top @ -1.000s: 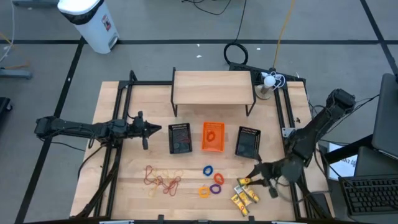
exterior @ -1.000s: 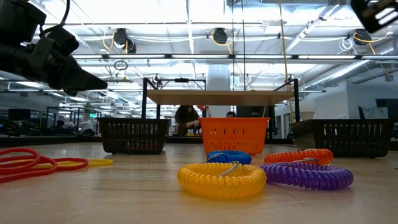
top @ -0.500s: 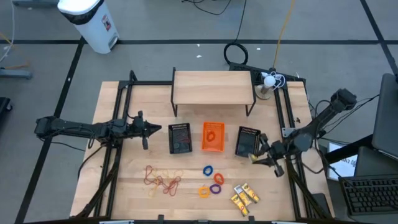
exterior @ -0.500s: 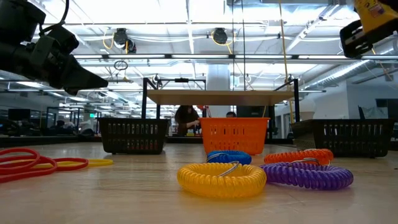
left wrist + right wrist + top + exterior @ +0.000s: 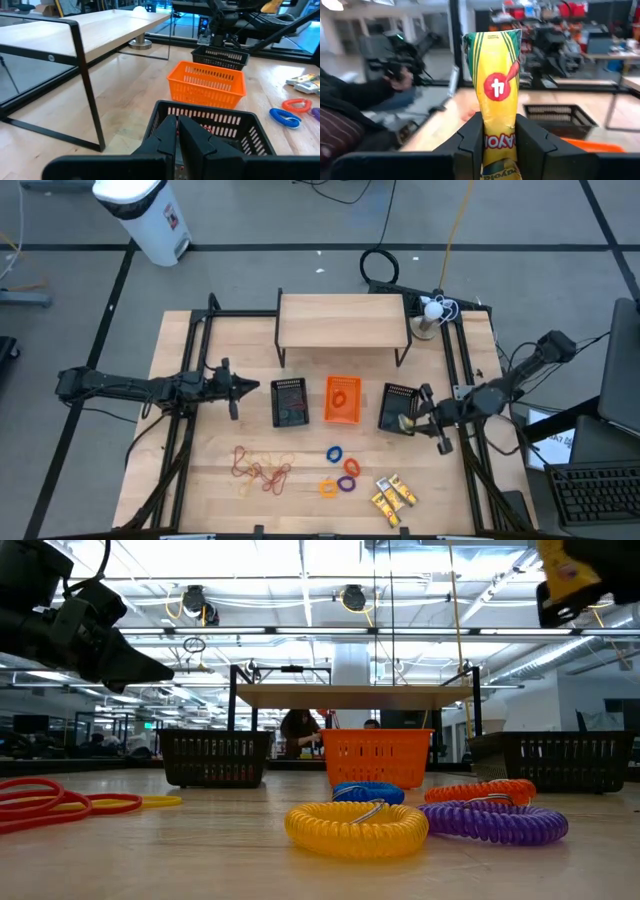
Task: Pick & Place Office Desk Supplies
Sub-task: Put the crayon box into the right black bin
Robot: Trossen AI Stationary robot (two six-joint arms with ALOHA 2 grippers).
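One yellow crayon pack [image 5: 496,95] is clamped in the right gripper [image 5: 409,423], over the right black mesh tray [image 5: 397,409]; left gripper [image 5: 252,388] closed, empty, near the table's left edge.

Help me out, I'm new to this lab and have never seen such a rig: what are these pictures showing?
Two dark robot arms work at a wooden table. One camera looks straight down, one sits at tabletop height, and one rides on each wrist. The right gripper is shut on a yellow crayon packet, holding it above the right black mesh tray. The left gripper waits shut beside the left black mesh tray. An orange tray stands between them. Rubber bands, coiled rings and more yellow packets lie loose.
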